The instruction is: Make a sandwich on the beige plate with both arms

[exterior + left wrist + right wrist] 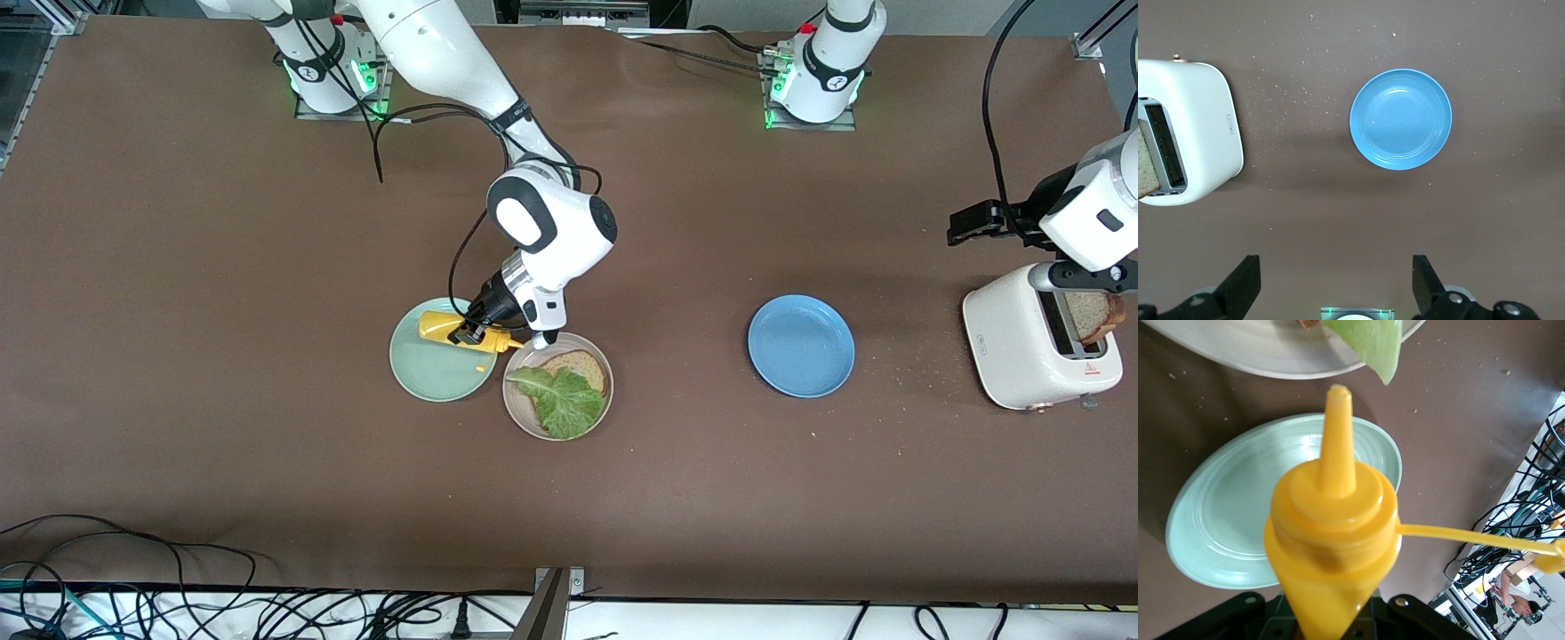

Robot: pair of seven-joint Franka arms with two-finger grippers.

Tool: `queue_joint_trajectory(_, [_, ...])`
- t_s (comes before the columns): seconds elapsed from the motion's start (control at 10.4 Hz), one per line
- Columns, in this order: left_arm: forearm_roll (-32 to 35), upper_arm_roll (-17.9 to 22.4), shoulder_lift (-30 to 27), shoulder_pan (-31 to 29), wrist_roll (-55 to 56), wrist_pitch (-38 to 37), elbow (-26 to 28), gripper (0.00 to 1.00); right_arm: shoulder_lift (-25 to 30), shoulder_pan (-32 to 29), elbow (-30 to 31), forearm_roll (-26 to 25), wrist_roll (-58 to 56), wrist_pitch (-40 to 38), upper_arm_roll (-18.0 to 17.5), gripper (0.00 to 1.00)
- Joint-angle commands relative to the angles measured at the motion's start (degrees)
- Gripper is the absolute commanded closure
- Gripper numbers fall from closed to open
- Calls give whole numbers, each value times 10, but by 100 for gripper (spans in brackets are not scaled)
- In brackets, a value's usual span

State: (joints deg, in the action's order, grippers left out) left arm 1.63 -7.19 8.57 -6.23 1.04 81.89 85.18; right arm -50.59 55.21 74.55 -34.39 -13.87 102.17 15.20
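While lettuce (pixel 564 402) drapes bread (pixel 582 367), seemingly untopped.

A red warning triangle marks the toaster (pixel 1031 342); no legible text.

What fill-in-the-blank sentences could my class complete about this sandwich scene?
1. The right gripper holds a yellow ____ bottle over the mint-green plate.
2. On the beige plate, a ____ leaf lies on a bread slice.
3. A second bread slice sticks out of the white ____.
4. The left gripper hangs open above the table, beside the ____ plate.

Missing words: mustard; lettuce; toaster; blue
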Motion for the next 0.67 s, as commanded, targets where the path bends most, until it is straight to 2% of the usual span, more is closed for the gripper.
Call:
queue_joint_trajectory(0.0, [-3, -2, 4, -2, 5, -13, -12, 0, 23, -32, -34, 39, -110, -18, 19, 100])
queue_joint_trajectory(0.29, [-3, -2, 3, -2, 5, -13, -12, 0, 101, -138, -37, 164, -283, -17, 23, 100])
queue_joint_trajectory(0.38, [-3, -2, 4, -1, 5, -14, -12, 0, 124, -187, -35, 222, -352, -17, 23, 100])
queue_joint_trajectory(0.58, [-2, -2, 4, -1, 5, -22, -12, 0, 159, -299, -16, 375, -499, -18, 21, 100])
